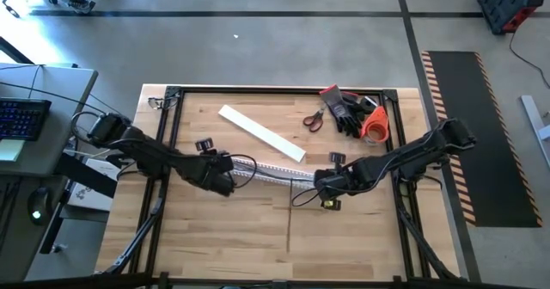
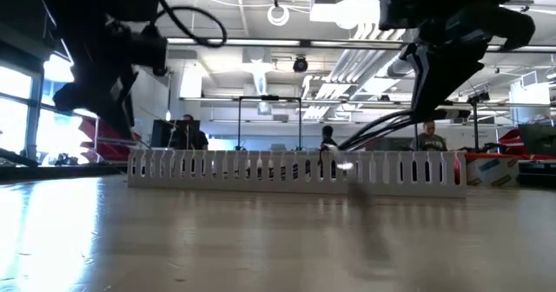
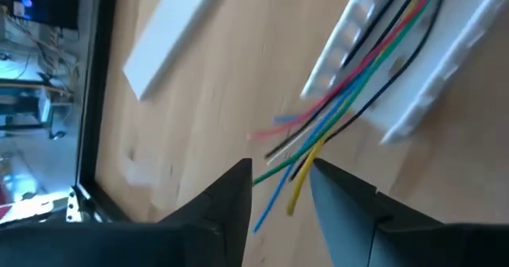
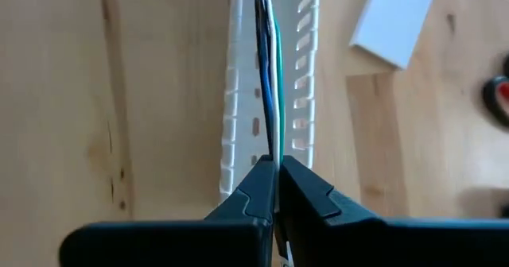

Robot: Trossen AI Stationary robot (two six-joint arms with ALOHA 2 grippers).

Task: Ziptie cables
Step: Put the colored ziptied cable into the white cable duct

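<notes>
Pale butcher-block wood makes up the desk [image 1: 232,229] I am working over. At its middle lies a long white slotted plastic channel [image 1: 273,171], and the cables [image 3: 350,92], a loose bundle of thin coloured and dark wires, run along inside it and spill out at both ends.

My right gripper [image 4: 276,189] sits at one end of the channel, its dark fingers [image 4: 306,191] pinched together on the cables where they leave the slotted walls.

My left gripper [image 3: 282,191] hangs at the other end, fingers [image 3: 231,199] parted, with the loose yellow, blue and green wire tips lying in the gap between them, not clamped.

Farther back I see a flat white plastic cover strip [image 1: 260,133], red-handled scissors [image 1: 314,119], black gloves [image 1: 348,110] and an orange tape roll [image 1: 375,126].
</notes>
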